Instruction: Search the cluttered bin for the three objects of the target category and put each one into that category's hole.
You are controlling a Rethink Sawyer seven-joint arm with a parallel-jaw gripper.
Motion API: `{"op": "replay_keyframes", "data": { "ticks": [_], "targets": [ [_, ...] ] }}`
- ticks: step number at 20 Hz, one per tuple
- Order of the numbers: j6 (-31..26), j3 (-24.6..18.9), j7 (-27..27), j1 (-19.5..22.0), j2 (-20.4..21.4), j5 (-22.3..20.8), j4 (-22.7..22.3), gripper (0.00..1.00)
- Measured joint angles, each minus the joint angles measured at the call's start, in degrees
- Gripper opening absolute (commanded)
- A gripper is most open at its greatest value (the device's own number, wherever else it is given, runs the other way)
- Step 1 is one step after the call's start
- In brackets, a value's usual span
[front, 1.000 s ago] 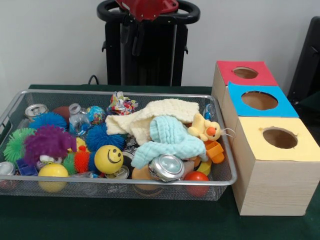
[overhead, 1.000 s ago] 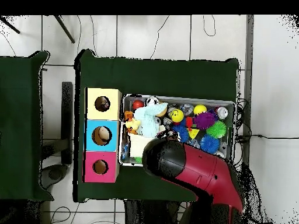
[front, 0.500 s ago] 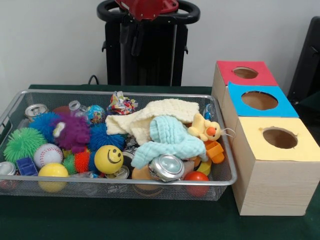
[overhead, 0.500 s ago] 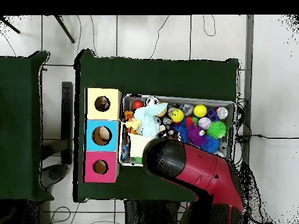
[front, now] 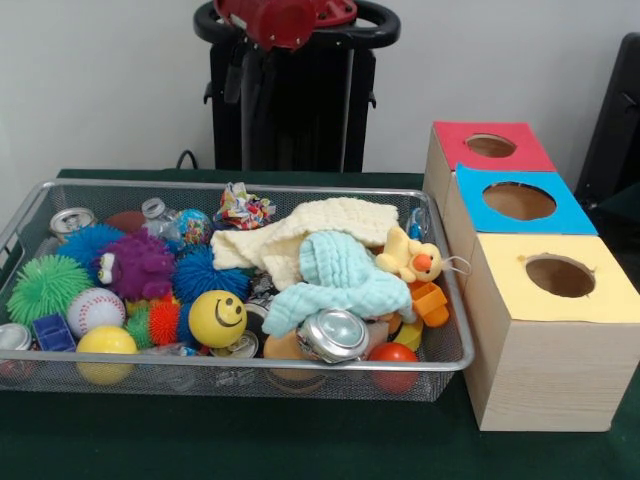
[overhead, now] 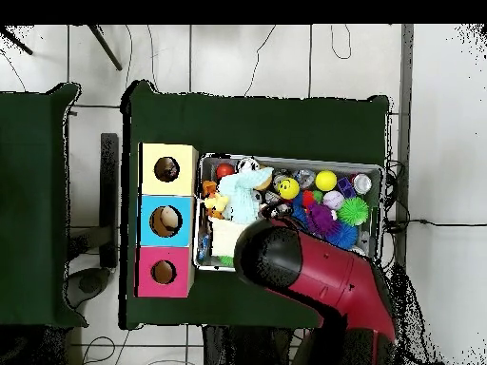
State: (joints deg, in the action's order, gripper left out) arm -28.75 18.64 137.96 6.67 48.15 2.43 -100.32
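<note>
I cannot tell whether my claw is spread or pressed together; my red arm [overhead: 314, 276] is hiding it from above and only its casing is showing over the wire bin [front: 240, 372]. The target category is not clear to me. Taking the bin as landmark, the purple fuzzy toy [front: 138, 264] is lying in its left half, while the three holed boxes [front: 545, 330] are standing just beside its right end.

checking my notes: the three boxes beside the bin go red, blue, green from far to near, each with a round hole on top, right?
Not quite. The nearest box has a yellow top, not green, as the front view shows. The rest holds: the red box is farthest, the blue box sits in the middle, and each has a round hole.
</note>
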Motion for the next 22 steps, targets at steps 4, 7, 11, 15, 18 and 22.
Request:
{"op": "replay_keyframes", "data": {
  "ticks": [4, 7, 11, 15, 18, 22],
  "targets": [
    [3.4, -0.6, 0.0, 1.2, -1.2, 0.0, 0.0, 1.00],
    [6.1, -1.2, 0.0, 2.6, -2.6, 0.0, 0.0, 1.00],
    [8.6, -1.9, 0.0, 4.1, -5.0, 0.0, 0.0, 1.00],
    [9.1, -2.4, 0.0, 4.9, -6.3, 0.0, 0.0, 1.00],
    [9.1, -3.0, 0.0, 5.1, -7.3, 0.0, 0.0, 1.00],
    [9.1, -4.6, 0.0, 5.1, -7.9, 0.0, 0.0, 1.00]
  ]
}}
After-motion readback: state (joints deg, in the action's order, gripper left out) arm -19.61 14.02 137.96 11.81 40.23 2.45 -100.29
